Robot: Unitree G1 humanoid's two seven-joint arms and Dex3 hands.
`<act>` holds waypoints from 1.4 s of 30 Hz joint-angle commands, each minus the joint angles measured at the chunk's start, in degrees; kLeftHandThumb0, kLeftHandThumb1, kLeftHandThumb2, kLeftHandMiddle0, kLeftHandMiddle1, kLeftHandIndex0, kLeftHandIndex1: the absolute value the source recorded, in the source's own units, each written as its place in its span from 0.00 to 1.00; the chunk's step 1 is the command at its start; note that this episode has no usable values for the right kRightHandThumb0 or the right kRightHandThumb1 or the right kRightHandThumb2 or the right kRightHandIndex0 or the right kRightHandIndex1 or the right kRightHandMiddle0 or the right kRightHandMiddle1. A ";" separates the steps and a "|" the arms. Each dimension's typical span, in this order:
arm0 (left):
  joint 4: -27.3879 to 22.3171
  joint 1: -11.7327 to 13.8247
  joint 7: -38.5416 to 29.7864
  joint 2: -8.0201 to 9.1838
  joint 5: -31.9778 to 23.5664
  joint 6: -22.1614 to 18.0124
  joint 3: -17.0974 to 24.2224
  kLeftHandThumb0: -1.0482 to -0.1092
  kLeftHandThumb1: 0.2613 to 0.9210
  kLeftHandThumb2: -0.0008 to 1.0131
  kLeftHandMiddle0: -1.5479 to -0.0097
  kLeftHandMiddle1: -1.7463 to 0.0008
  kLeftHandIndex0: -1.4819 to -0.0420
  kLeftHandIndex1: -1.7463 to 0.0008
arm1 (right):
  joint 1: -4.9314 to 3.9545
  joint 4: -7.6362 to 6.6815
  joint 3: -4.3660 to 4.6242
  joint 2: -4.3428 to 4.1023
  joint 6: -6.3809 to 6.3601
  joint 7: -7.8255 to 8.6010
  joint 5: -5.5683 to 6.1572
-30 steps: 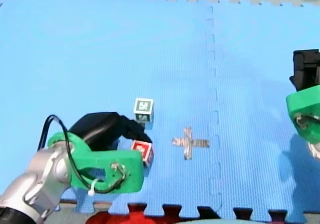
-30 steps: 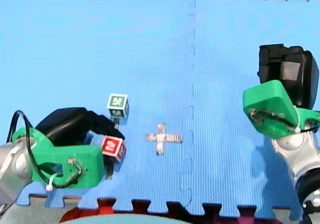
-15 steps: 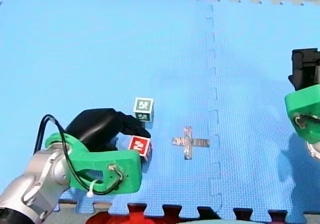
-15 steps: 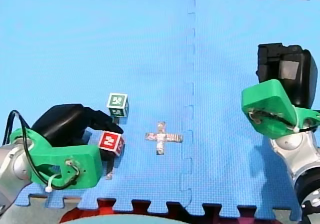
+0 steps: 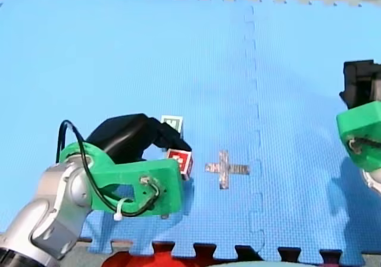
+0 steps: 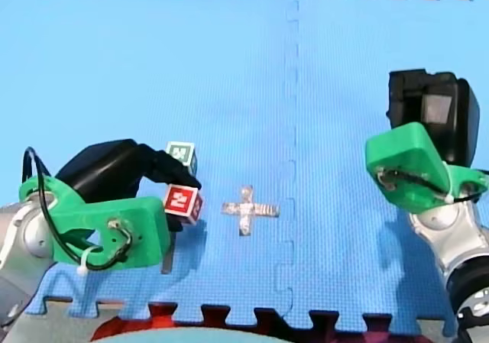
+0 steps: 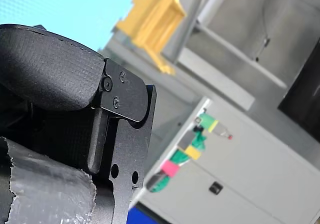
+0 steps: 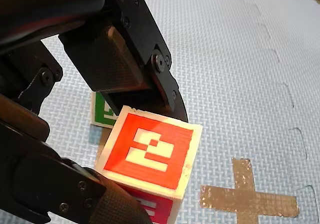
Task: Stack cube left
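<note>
The left hand (image 5: 128, 141) has lifted the red cube (image 5: 180, 162) off the blue foam mat (image 5: 149, 53) and carried it away from the mat's near edge. A second ago the cube sat low on the mat at the fingertips; now it hangs clear of the surface and much closer to the green cube (image 5: 172, 122). That reads as the pick being done and the carry under way, with the placing yet to come. The fingers (image 8: 120, 64) are closed firmly on the red cube. In the second wrist view one black pad presses its far edge and another bears on it from the opposite side, so its printed face is tilted rather than level. The green cube rests on the mat just beyond the fingertips, partly hidden behind the far finger and lower than the held cube. The red cube seems beside it, not yet above it, so it likely needs more height and a short reach forward before release. The silver tape cross (image 5: 225, 170) lies on the mat off to the side of the fingertips. The right hand (image 6: 428, 125) is held well apart at the mat's far side, holding nothing.
</note>
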 commanded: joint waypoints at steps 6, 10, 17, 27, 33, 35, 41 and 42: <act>-3.35 -4.40 -5.05 0.82 -0.91 3.91 0.81 0.60 0.78 0.00 0.39 0.00 0.13 0.98 | 0.39 0.42 -0.54 0.10 -0.12 1.14 0.82; -6.28 -4.87 -5.94 -0.08 -0.90 7.23 1.03 0.59 0.78 0.00 0.39 0.00 0.13 0.98 | 0.41 0.54 -0.66 0.29 -0.04 1.62 1.11; -5.94 -7.40 -5.28 -2.26 0.24 9.83 -0.50 0.61 0.78 0.00 0.38 0.00 0.13 0.99 | 0.34 0.80 -0.61 0.62 0.17 1.71 1.21; -0.94 -12.44 -3.25 -4.69 2.56 10.07 -2.93 0.61 0.79 0.00 0.35 0.00 0.13 0.99 | 0.27 0.92 -0.19 1.13 0.39 0.72 0.71; 5.86 -12.96 2.01 -6.38 2.57 5.46 -3.68 0.62 0.81 0.01 0.34 0.00 0.13 0.99 | 0.10 0.92 -0.13 1.21 0.41 0.48 0.67; 10.30 -13.13 4.95 -7.59 2.88 3.16 -4.48 0.62 0.81 0.01 0.34 0.00 0.13 1.00 | 0.04 0.92 -0.18 1.23 0.40 0.48 0.73; 15.60 -13.87 8.00 -8.86 2.58 0.56 -4.57 0.63 0.82 0.01 0.34 0.00 0.13 0.99 | -0.11 0.81 -0.23 1.23 0.32 0.43 0.77; 16.13 -14.02 8.42 -9.01 2.47 0.20 -4.43 0.63 0.82 0.01 0.34 0.00 0.13 0.99 | -0.16 0.80 -0.23 1.26 0.33 0.40 0.76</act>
